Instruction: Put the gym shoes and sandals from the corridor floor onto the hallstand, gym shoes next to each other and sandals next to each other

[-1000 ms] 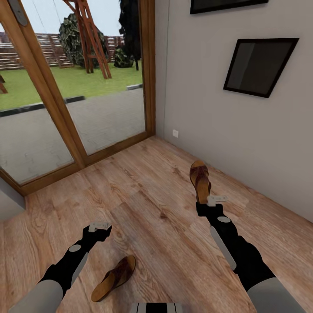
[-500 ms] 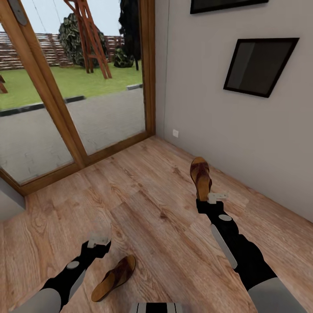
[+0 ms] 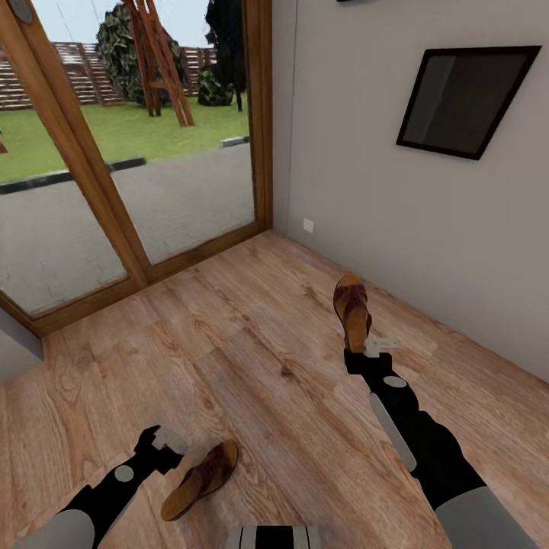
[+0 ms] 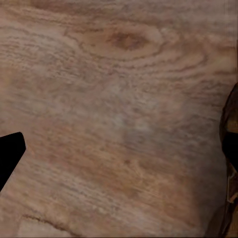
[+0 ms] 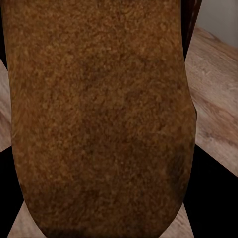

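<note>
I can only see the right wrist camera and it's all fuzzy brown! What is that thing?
Observer: It's a sandal. The right gripper holds it by the heel end, with the toe pointing toward the grey wall.
Operator: Where's the other one?
Observer: The second sandal lies on the wood floor, right beside the left gripper.
Operator: What's in front of the robot?
Observer: A glass door in a wooden frame, with a garden outside.
</note>
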